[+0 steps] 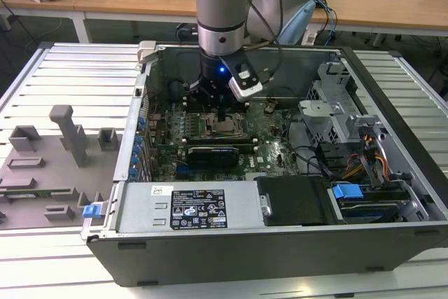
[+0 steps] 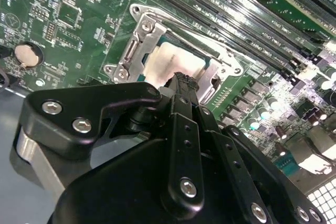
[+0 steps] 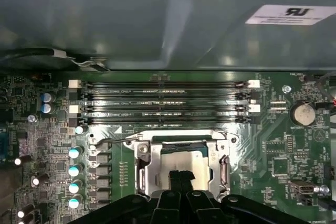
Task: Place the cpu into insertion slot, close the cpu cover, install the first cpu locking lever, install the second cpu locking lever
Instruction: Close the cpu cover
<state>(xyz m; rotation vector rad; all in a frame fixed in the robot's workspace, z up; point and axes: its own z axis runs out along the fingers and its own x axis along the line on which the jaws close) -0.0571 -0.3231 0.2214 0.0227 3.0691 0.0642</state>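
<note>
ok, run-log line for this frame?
step: cpu placement | gripper: shut, tips directly over cpu | cpu: lying flat in insertion slot

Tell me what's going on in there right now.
The arm's gripper is down inside the open computer case, jaws shut together, directly above the cpu. The cpu already lies in the insertion slot on the motherboard. I can't tell whether the gripper touches it.
</note>
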